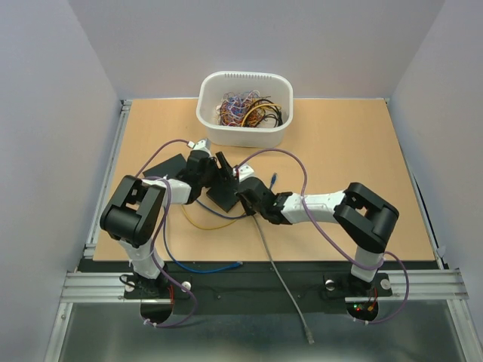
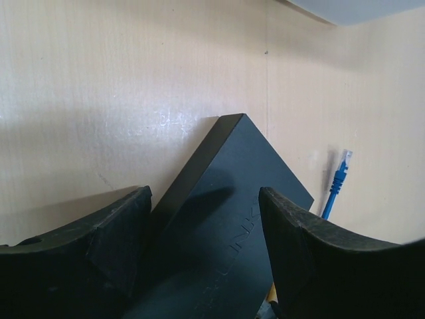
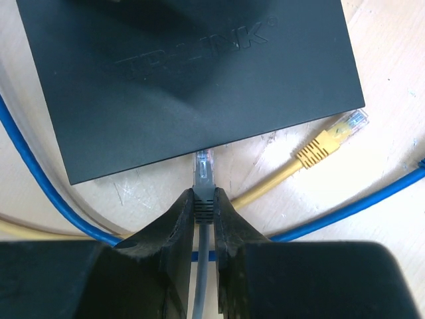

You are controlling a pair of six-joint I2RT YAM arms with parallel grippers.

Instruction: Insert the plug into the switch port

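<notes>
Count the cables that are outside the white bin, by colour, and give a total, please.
Grey cable: 1
Yellow cable: 1
Blue cable: 1
Total: 3

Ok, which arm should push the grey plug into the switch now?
Right. The right gripper pinches the grey plug, tip almost at the switch edge. The left gripper only flanks the switch, probably best for bracing it.
</notes>
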